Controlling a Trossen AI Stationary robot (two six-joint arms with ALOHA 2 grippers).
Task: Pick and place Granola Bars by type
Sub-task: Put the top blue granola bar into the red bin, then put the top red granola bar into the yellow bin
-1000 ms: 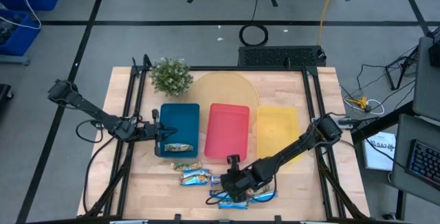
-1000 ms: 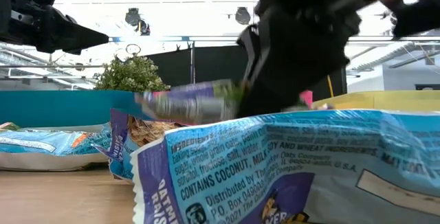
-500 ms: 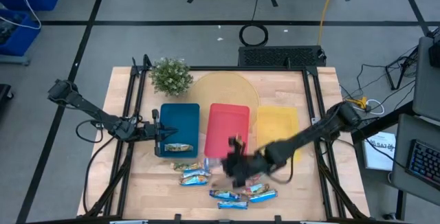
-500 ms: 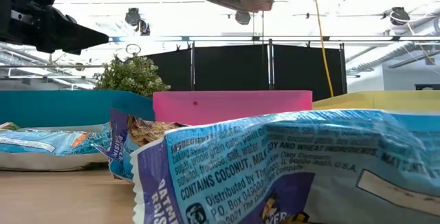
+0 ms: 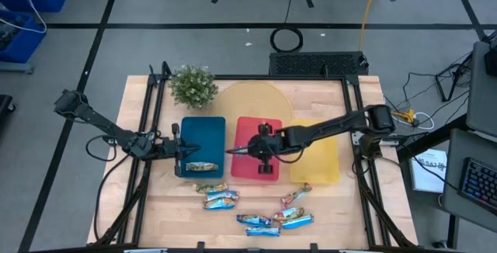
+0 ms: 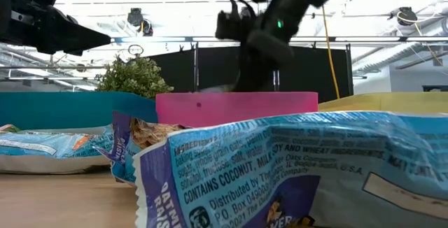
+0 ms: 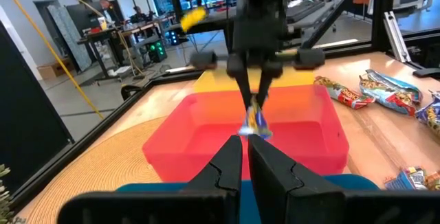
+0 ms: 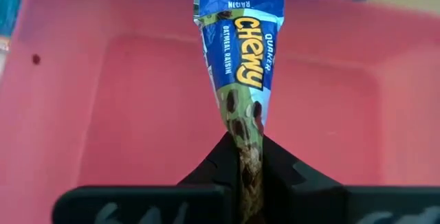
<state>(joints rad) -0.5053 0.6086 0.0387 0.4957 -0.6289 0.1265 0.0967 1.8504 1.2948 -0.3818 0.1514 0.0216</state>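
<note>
My right gripper (image 5: 256, 149) is over the red tray (image 5: 268, 129), shut on a blue-and-white granola bar (image 8: 239, 52) printed "Chewy". The bar also shows in the left wrist view (image 7: 256, 121), below the right gripper's fingers. My left gripper (image 7: 245, 161) is shut and empty, level over the blue tray (image 5: 203, 133), where one bar (image 5: 200, 166) lies flat on the floor. Several more bars (image 5: 268, 220) lie flat on the table near its front edge. One of them (image 6: 294, 172) fills the low view. My right gripper pinches the bar's one end (image 8: 245, 136) between its two fingers. The fingers point down into the red tray, slanting toward the table's left. The rest of the bar hangs below the fingertips, its free end (image 7: 250, 132) low inside the tray.
A yellow tray (image 5: 314, 148) stands right of the red one. A potted plant (image 5: 192, 86) and a round yellow mat (image 5: 248, 102) are at the back. Bare wood lies left and right of the loose bars.
My right gripper has risen from the bars at the table's front edge with one bar. It has carried the bar toward the far edge and now holds it low over the red tray. A bar beside the pick-up spot now lies uncovered.
</note>
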